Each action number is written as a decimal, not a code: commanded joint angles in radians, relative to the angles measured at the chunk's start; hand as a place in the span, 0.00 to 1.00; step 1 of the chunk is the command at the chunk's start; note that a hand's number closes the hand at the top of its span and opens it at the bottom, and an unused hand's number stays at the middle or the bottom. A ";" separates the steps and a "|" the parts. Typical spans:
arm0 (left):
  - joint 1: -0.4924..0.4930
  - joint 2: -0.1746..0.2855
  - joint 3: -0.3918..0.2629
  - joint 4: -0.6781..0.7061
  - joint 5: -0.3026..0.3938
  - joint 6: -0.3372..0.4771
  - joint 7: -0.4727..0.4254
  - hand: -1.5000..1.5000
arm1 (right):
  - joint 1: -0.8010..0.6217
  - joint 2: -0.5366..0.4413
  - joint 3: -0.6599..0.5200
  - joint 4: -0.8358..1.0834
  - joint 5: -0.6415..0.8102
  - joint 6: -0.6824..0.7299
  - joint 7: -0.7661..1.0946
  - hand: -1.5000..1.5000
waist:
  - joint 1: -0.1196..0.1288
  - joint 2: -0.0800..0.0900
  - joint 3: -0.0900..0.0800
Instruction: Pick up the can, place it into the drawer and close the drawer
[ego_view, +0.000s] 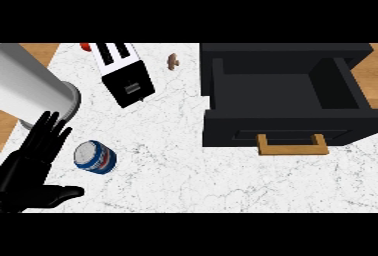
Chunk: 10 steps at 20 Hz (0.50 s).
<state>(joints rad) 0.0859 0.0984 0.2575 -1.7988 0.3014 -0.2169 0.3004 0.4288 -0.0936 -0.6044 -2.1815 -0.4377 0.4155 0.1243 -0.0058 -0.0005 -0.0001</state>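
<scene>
Your left hand (26, 172) was spread wide, empty | can (94, 156) stood upright just right of its fingers | open drawer (221, 127) well off right | right hand out of view

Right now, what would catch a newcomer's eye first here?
The big black drawer standing open at the right, with its wooden handle. Then the black left hand, open at the lower left, beside a blue and white can on the white counter.
</scene>
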 joint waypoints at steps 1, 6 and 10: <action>-0.057 0.012 0.026 0.163 -0.040 -0.003 -0.089 0.00 | 0.031 0.043 0.007 -0.030 0.016 0.039 0.007 0.00 | -0.002 0.000 0.000; -0.028 0.039 0.060 0.157 -0.033 -0.011 -0.114 0.00 | -0.012 0.046 -0.038 0.015 0.015 0.046 0.003 0.00 | 0.002 0.000 0.000; -0.044 -0.006 0.052 0.377 -0.143 0.005 -0.349 0.00 | -0.024 -0.003 -0.069 -0.001 -0.066 0.043 0.061 0.00 | -0.002 0.001 -0.001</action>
<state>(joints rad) 0.0598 0.1085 0.3068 -1.5451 0.2203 -0.2282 0.0780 0.4114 -0.0784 -0.6494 -2.1542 -0.4536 0.4613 0.1379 -0.0058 0.0000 -0.0001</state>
